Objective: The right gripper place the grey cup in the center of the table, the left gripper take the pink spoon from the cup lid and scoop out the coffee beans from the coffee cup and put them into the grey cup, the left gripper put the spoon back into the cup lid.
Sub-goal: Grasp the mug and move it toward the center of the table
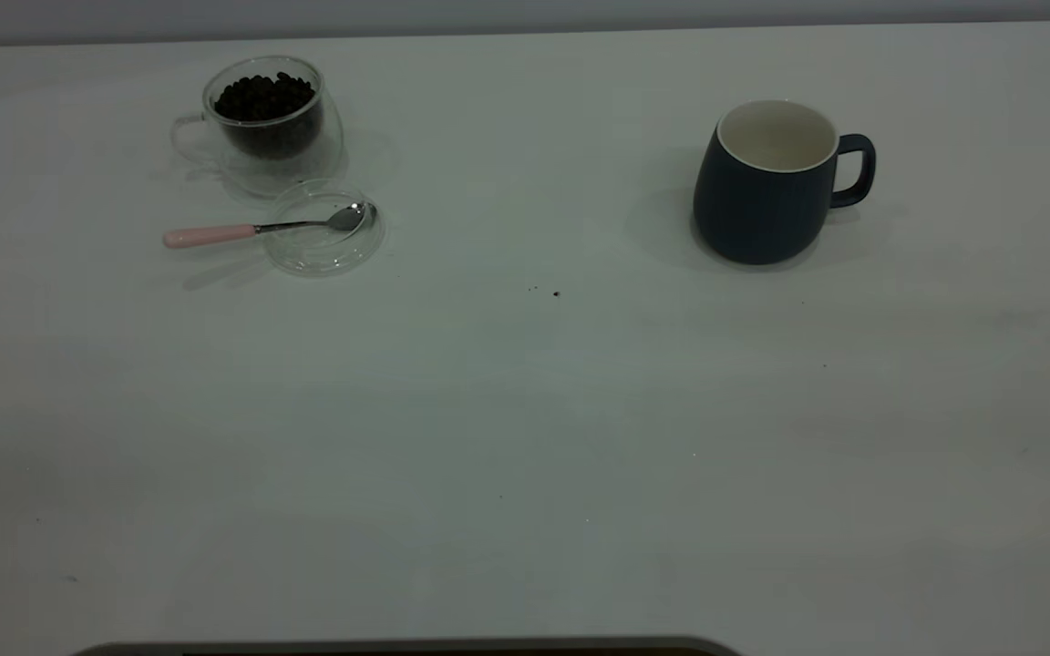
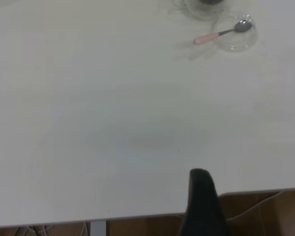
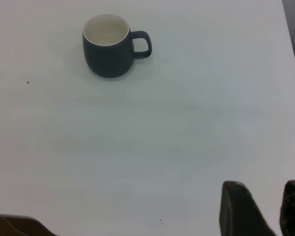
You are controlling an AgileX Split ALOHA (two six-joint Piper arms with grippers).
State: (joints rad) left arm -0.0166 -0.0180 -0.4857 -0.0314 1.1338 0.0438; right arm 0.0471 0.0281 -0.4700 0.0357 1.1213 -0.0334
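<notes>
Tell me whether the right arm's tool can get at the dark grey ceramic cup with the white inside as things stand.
Probably yes. The dark grey ceramic cup stands upright and alone on the white table, its handle on the right arm's side. In the right wrist view, only bare tabletop lies between the right tool and the cup; its fingers stand apart.

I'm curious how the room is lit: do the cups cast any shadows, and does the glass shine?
Exterior view: dim, even light; the grey cup casts only a faint, soft shadow toward its left, and the pink spoon leaves a faint shadow below its handle. The cup lid shows thin bright rim highlights. Right wrist view: the cup's shadow is barely visible.
</notes>
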